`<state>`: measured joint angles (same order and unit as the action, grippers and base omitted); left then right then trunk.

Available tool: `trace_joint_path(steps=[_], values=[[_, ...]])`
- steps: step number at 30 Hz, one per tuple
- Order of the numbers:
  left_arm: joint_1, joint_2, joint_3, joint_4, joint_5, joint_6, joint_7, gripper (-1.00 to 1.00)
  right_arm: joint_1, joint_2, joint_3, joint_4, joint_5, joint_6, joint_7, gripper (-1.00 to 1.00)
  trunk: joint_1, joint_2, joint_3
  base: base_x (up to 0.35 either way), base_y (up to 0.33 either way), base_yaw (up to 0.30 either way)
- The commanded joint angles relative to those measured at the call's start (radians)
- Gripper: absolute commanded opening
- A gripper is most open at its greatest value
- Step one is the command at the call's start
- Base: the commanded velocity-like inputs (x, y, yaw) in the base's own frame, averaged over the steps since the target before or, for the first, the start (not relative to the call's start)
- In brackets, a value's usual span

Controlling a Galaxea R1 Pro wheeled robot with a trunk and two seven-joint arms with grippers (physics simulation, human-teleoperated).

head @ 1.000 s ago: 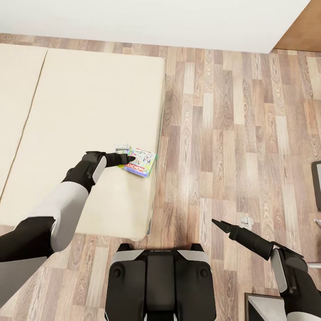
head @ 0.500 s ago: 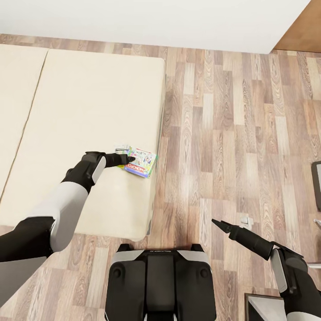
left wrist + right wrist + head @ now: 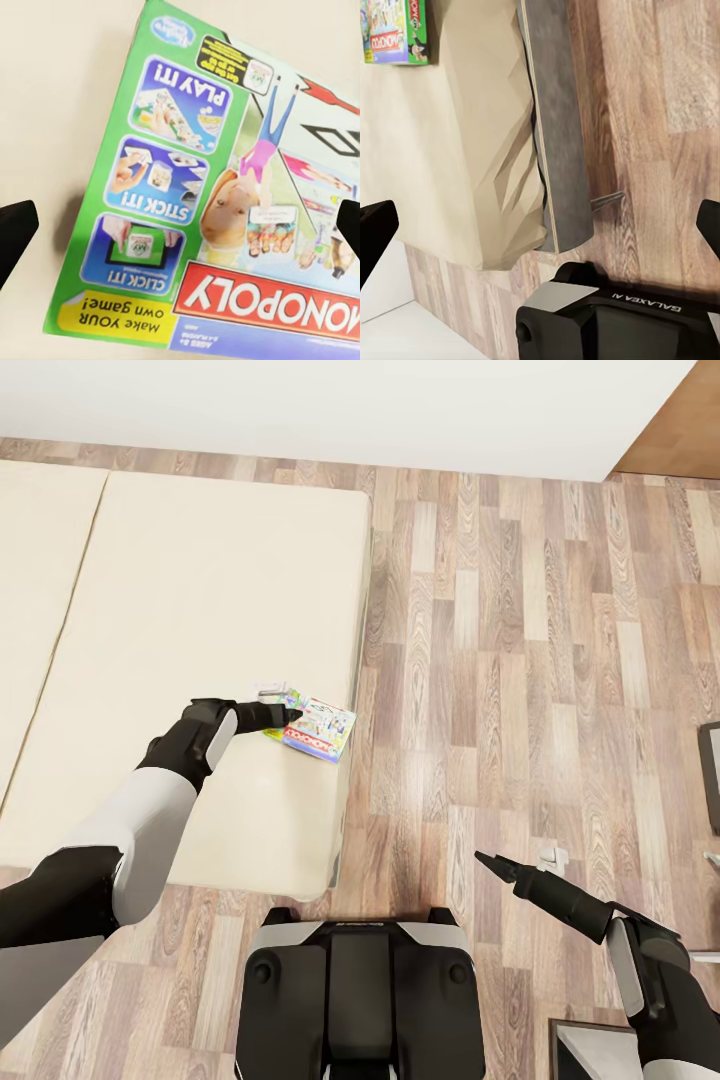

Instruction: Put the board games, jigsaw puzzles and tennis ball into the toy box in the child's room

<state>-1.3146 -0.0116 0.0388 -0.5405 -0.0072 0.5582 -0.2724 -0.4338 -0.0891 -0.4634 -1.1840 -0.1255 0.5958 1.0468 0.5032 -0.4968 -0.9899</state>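
Note:
A white-green board game [image 3: 322,728] marked "Monopoly" lies flat near the right edge of the beige bed [image 3: 200,580]. It has a yellow corner. My left gripper [image 3: 293,713] hovers at the game's left end, open; in the left wrist view its fingertips [image 3: 13,232] stand wide apart on either side of the game [image 3: 225,217]. My right gripper [image 3: 497,865] hangs open over the floor, holding nothing. From the right wrist view the game [image 3: 394,30] lies far off on the mattress.
Wood-plank floor [image 3: 520,660] runs along the bed's right side to a white wall [image 3: 350,400] at the back. The bed's grey frame [image 3: 555,127] borders the mattress. A dark object [image 3: 712,760] sits at the right edge, and my base [image 3: 360,1000] is just below.
The Monopoly box has shifted slightly on the bed. Both arms have hardly moved.

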Motion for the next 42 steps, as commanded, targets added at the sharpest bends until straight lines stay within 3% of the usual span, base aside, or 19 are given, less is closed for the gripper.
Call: trace_joint_path(steps=[1, 42], values=[[0.000, -0.001, 0.004, -0.001, -0.001, 0.007, -0.003, 1.00, 0.000, 0.000, -0.001, 0.000, -0.005, 0.007, 0.002, 1.00, 0.000, -0.001, -0.001, 0.000, 0.000, 0.000], [-0.002, -0.004, -0.001, 0.023, -0.004, 0.005, 0.007, 1.00, -0.001, -0.001, -0.001, -0.002, -0.006, 0.009, 0.005, 1.00, 0.000, -0.001, -0.013, 0.000, 0.000, 0.000]])
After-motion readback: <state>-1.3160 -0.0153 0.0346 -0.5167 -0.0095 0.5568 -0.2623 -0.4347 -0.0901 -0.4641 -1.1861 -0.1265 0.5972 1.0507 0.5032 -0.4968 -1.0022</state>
